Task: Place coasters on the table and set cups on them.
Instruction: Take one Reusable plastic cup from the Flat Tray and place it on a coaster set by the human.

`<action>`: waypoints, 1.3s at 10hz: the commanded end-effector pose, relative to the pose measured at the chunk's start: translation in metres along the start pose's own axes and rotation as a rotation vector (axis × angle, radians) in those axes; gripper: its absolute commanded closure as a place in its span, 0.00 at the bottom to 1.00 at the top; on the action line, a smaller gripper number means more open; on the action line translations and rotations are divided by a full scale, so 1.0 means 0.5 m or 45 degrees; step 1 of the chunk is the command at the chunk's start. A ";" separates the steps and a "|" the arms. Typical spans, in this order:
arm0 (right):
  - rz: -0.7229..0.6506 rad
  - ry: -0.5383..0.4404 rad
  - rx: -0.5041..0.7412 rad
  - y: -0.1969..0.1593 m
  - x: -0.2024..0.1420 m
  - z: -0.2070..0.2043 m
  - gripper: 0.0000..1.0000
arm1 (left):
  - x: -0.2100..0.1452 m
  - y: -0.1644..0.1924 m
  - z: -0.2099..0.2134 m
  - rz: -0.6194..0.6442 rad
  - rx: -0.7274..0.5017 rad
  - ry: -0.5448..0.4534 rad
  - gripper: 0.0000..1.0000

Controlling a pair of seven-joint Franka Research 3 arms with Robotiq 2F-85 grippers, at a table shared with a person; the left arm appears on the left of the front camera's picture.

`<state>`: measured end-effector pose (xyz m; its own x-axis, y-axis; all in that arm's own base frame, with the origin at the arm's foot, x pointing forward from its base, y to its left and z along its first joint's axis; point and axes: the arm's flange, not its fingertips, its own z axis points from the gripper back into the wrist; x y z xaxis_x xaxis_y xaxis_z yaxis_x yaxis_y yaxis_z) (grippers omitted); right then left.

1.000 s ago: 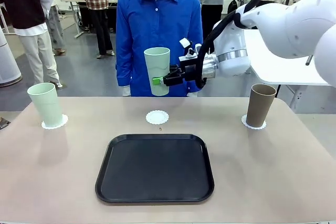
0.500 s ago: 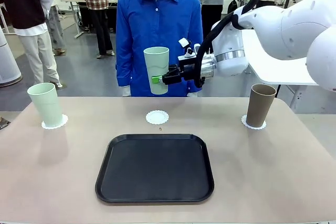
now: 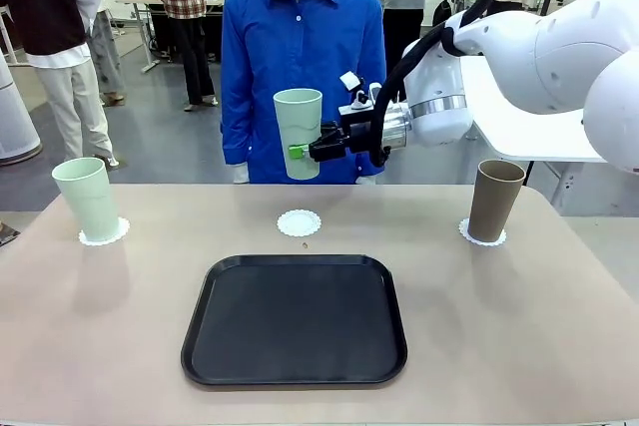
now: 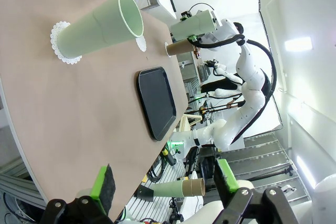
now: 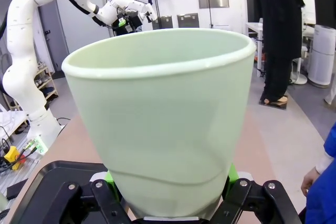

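Beige counter (image 3: 559,326) carries a bare coaster (image 3: 299,222) at frame centre, directly below the upright mint cup (image 3: 299,134) clenched by the right fingers (image 3: 306,153), while left fingers (image 4: 163,182) stay released.

Relative to the tray (image 3: 295,318) on the table (image 3: 519,326): a bare coaster (image 3: 299,222) just behind, one cup (image 3: 88,199) on its coaster (image 3: 104,234) far left, another cup (image 3: 495,200) far right, a third cup (image 3: 299,134) held above the bare coaster

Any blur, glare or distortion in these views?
Front view: sharp, even light, soft shadows under the black rectangular tray. Left wrist view: rolled sideways, wide-angle stretch, bright ceiling-light glare. Right wrist view: the held pale mint green tumbler looms close, bulging.
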<state>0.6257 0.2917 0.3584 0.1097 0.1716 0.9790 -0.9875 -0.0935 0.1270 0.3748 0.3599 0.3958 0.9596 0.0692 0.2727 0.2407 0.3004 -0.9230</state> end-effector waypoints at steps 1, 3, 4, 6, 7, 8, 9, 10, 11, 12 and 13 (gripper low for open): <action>0.071 -0.023 0.065 -0.008 -0.019 -0.005 0.18 | 0.000 -0.002 0.001 0.002 0.014 -0.004 0.00; 0.080 -0.017 0.051 -0.023 -0.053 -0.017 0.18 | 0.000 -0.002 0.001 0.002 0.014 -0.004 0.00; 0.075 -0.006 0.055 -0.025 -0.066 -0.022 0.18 | 0.000 -0.002 0.001 0.002 0.014 -0.004 0.00; 0.054 -0.015 0.061 -0.036 -0.092 -0.030 0.18 | 0.000 -0.002 0.001 0.002 0.014 -0.004 0.00; 0.048 -0.013 0.067 -0.040 -0.105 -0.036 0.18 | 0.000 -0.002 0.001 0.002 0.014 -0.004 0.00; 0.035 -0.014 0.077 -0.045 -0.120 -0.044 0.18 | 0.000 -0.002 0.001 0.002 0.014 -0.004 0.00; 0.034 -0.013 0.085 -0.050 -0.131 -0.049 0.18 | 0.000 -0.002 0.001 0.002 0.014 -0.004 0.00; 0.021 -0.016 0.092 -0.055 -0.143 -0.053 0.18 | 0.000 -0.002 0.001 0.002 0.014 -0.004 0.00; 0.021 -0.023 0.106 -0.057 -0.153 -0.056 0.18 | 0.000 -0.002 0.001 0.002 0.014 -0.004 0.00; 0.018 -0.027 0.111 -0.058 -0.162 -0.057 0.18 | 0.000 -0.002 0.001 0.002 0.014 -0.004 0.00; 0.010 -0.035 0.115 -0.063 -0.173 -0.058 0.18 | 0.000 -0.002 0.001 0.002 0.014 -0.004 0.00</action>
<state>0.6347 0.3063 0.2660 0.1251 0.1494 0.9808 -0.9774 -0.1511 0.1476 0.3748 0.3598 0.3958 0.9596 0.0692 0.2727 0.2407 0.3003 -0.9230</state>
